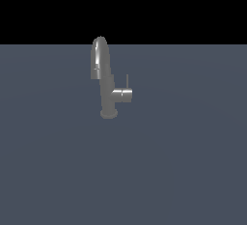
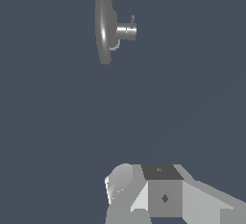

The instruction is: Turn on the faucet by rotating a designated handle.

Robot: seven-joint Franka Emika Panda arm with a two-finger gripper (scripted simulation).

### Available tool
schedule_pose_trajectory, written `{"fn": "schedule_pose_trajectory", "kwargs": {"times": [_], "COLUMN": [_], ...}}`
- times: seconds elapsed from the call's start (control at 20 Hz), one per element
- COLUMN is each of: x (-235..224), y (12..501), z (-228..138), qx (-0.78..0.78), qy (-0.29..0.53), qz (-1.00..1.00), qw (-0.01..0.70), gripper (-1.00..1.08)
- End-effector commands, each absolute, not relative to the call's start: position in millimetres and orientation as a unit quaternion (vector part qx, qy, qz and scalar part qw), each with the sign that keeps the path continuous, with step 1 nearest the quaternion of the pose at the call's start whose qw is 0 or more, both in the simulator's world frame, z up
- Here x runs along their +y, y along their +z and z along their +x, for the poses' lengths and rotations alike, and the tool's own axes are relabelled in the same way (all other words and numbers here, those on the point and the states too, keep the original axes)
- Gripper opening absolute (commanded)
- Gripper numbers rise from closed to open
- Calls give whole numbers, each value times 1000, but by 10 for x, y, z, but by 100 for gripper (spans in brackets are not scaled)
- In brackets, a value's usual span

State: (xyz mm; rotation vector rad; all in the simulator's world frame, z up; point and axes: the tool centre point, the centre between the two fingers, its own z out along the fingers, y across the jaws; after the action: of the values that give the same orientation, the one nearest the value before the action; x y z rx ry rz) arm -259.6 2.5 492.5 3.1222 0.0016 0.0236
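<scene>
Exterior view: the faucet point(image 1: 107, 81) stood alone on the flat grey-blue bench point(image 1: 183, 171), a little toward the exterior view's left of centre and toward the far edge. Its side cylinder point(image 1: 122, 94) pointed to the exterior view's right; the handle point(image 1: 127, 81) rose from it as a thin rod, long axis near vertical. Neither my arm nor my claw appeared here. Behind the bench, only black.

Wrist view: the faucet point(image 2: 104, 26) was seen from above, the spout foreshortened to a long oval, the cylinder point(image 2: 126, 31) jutting sideways, the handle point(image 2: 132, 19) only a small stub at its end. Part of my claw point(image 2: 144, 196) showed at the picture's edge as pale housing; fingertips out of frame, so I could not tell whether it was wide or narrow. Faucet lay well apart from the claw, ahead across bare bench.

Judgement: approach not begun; the move needs travel toward the cylinder's end, meeting the upright rod from its side.
</scene>
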Motion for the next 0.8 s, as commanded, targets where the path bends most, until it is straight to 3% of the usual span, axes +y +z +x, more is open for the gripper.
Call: {"fn": "schedule_pose_trajectory", "kwargs": {"times": [0.0,0.75], "x": [25,69], "y": [4925,4872], "z": [-2596,-2286], "qx": [1,-37], "qy": [8,-29], "qz": [1000,999], "qw": [10,-27], "gripper": [-100,-100]}}
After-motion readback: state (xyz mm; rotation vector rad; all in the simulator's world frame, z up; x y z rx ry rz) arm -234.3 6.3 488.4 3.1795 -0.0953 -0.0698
